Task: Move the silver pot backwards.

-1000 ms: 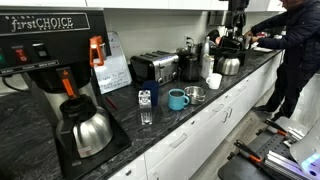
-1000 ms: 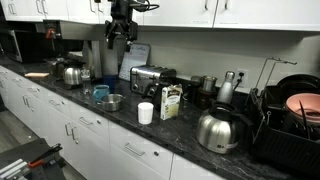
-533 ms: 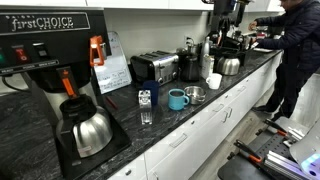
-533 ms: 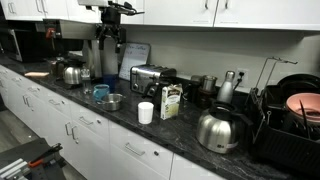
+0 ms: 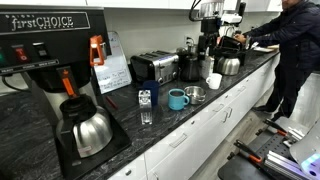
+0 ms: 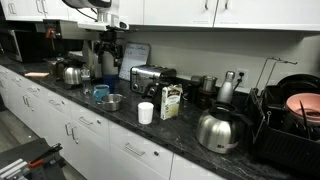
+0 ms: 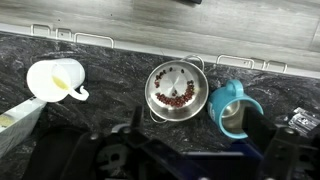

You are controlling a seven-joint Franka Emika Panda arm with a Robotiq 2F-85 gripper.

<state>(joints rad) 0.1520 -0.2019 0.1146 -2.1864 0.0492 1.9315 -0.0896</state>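
Step in hand: bring the gripper (image 6: 109, 47) down onto the silver pot (image 7: 177, 90) for a rim grasp. The gripper hangs high above the dark counter (image 7: 110, 58), well apart from the pot. In the wrist view its lower body is a dark blur, but the fingers are apart. Before descent, confirm that they are spread wider than the pot wall. Place one finger inside the rim and one outside, on a side away from the teal mug (image 7: 229, 108), which stands just beside the pot. The white cup (image 7: 55, 80) on the opposite side is well apart and poses less risk. Descend vertically, close, then lift slightly or slide, and carry the pot toward the wall, probably into the stretch of counter in front of the toaster (image 5: 153, 67). Keep the pot level, since the contents may spill. The pot stands upright near the front edge of the counter, between mug and cup. It is small, round, low and shiny, with a thin rim, and a scatter of reddish-brown bits covers part of its floor. In the second exterior view it sits lower than the mug.
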